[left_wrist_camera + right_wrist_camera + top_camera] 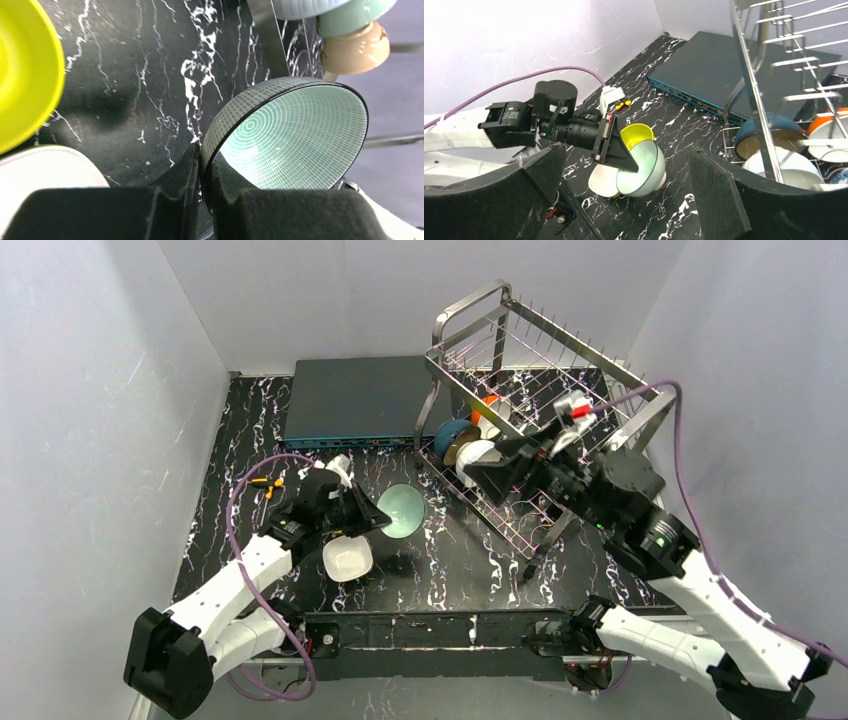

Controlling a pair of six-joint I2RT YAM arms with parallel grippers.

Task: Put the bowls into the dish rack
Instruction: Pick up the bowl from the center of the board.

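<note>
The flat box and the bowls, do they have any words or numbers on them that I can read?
No word, number or sign can be read in any view.
flat box: tiny pale marks along its front edge, too small to read.
green bowl: only rings and little dashes, a pattern and not letters.

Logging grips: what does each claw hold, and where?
Left claw pinches the pale green bowl by its rim, one finger inside, one outside. Right claw is open, holding nothing.
</note>
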